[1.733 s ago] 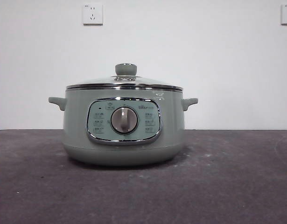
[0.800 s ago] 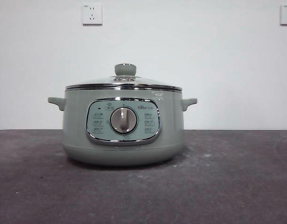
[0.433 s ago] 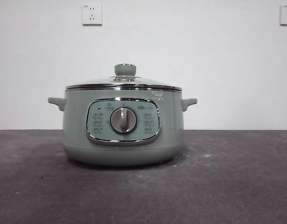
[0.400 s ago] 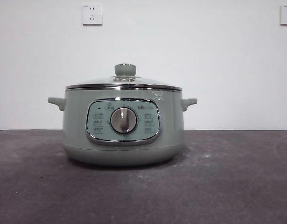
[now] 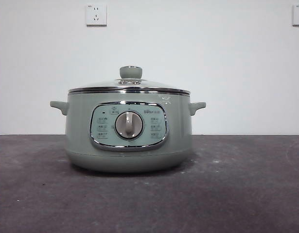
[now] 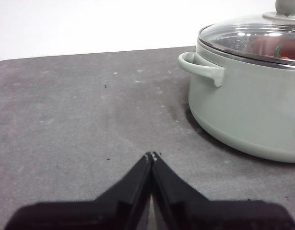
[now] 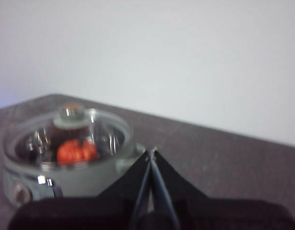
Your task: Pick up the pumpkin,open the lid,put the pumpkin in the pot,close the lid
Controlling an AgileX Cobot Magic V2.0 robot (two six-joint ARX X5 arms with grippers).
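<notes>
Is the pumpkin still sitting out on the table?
No, the right wrist view shows the orange pumpkin inside the pot, under the closed glass lid.

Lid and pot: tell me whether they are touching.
Touching. The front view shows the lid's chrome rim seated on the pot's top edge with no gap; the left wrist view agrees.

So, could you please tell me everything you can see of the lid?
The lid is a shallow dome of clear glass with a chrome rim and a round sage-green knob on top. It sits level and closed on the pot. Through the glass the pumpkin shows inside. No gripper touches it.
</notes>
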